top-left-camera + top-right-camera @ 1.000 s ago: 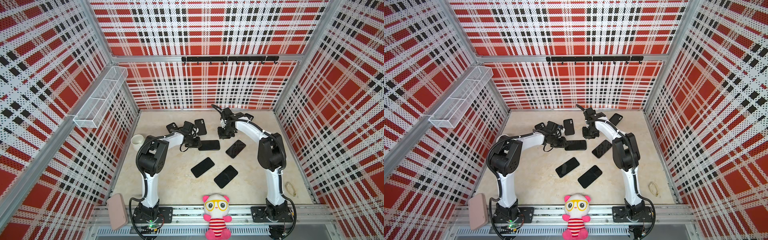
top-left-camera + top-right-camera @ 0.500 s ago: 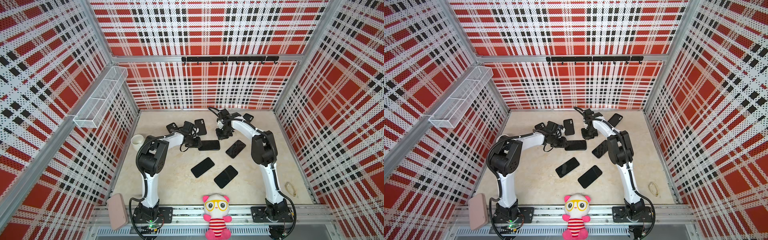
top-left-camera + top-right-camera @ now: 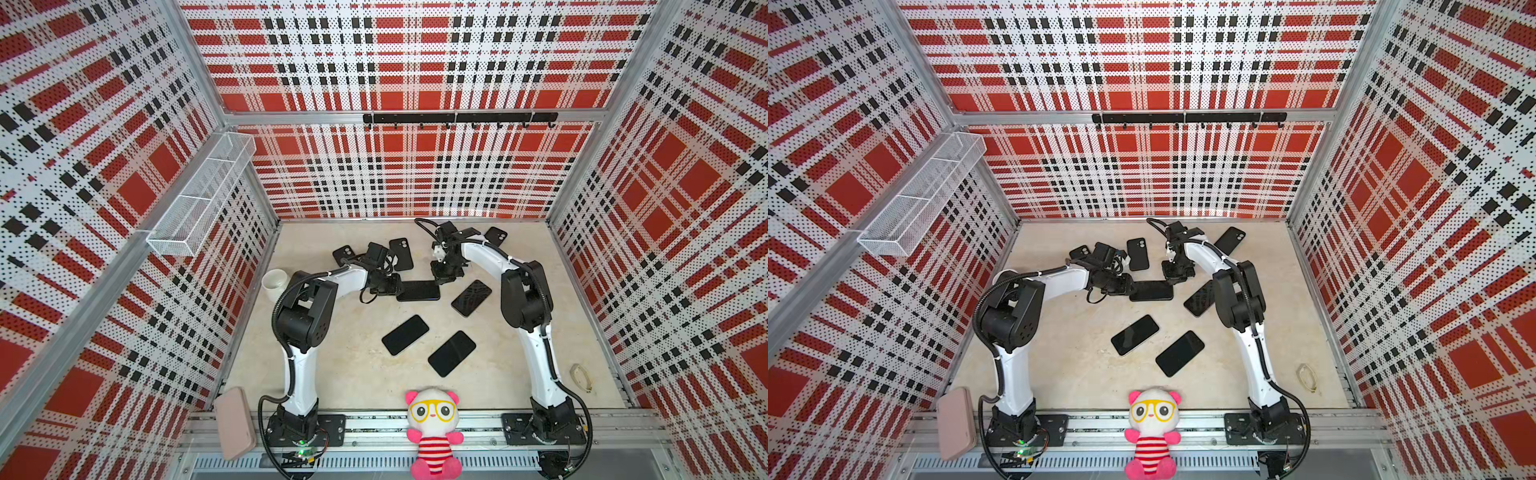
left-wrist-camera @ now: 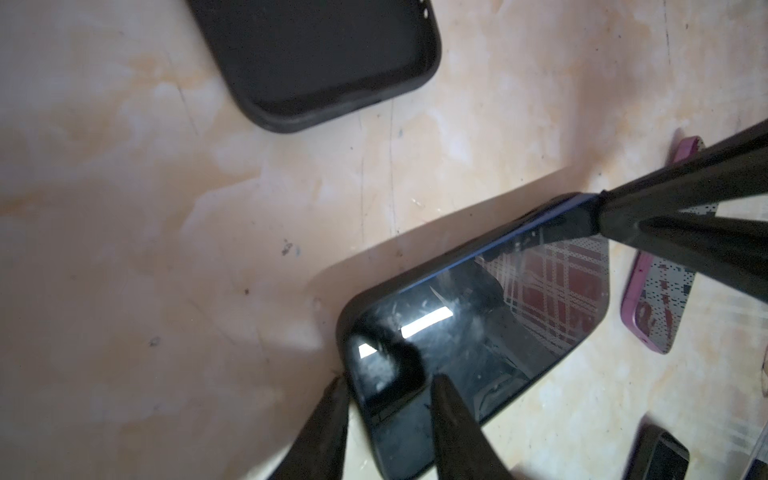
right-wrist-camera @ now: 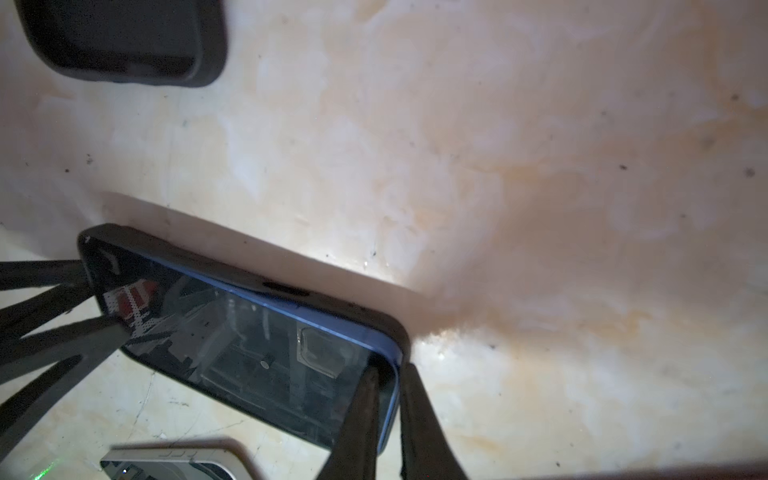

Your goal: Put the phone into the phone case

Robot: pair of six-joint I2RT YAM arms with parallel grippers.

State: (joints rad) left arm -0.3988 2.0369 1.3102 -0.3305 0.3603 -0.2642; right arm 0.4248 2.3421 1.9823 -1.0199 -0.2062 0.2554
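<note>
A blue-edged phone [image 3: 417, 290] [image 3: 1151, 290] lies screen up on the table, sitting in a black phone case [image 5: 249, 266]. At one end corner its blue rim stands proud of the case wall. My left gripper [image 3: 395, 286] [image 4: 386, 382] straddles the phone's left end corner, jaws apart. One of its fingers [image 4: 328, 415] is outside the case and the other rests on the screen. My right gripper [image 3: 440, 279] [image 5: 392, 374] is closing on the blue rim at the opposite end, with one finger on the glass and one outside.
Empty black cases [image 3: 401, 253] [image 3: 344, 254] [image 3: 496, 236] lie behind the arms. Three more phones [image 3: 471, 298] [image 3: 404, 335] [image 3: 451, 353] lie nearer the front. A white cup [image 3: 274, 282] stands at the left wall and a plush toy [image 3: 432, 432] sits on the front rail.
My right gripper has come down onto the phone's end and narrowed its jaws on the rim, while its elbow swung. The left gripper and the phone have stayed put.
</note>
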